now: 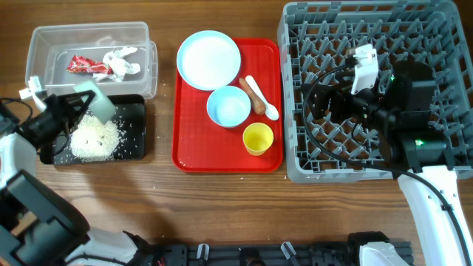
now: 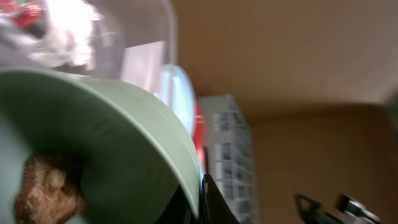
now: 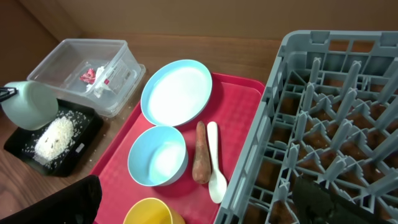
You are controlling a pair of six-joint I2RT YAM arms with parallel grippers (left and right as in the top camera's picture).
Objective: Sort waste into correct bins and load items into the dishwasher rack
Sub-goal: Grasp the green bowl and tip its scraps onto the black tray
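Brown wood-grain tabletop [image 1: 222, 207], seen whole from overhead. Four things directly on it. Back L corner: clear plastic tub [image 1: 44, 44], long side running L-R. Just in front of tub: shallow black tray [image 1: 133, 111], back edge right up against tub's front wall; can't tell if touching. Centre: flat red tray [image 1: 192, 148], rectangular, well apart from tub and black tray, bare wood strip between. R side: big grey dishwasher rack [image 1: 295, 148], L wall just beside red tray's R edge, back wall reaching frame top. Few tiny white specks [image 1: 157, 168] on bare wood front-R of black tray, too small to ID. Bare wood across front.
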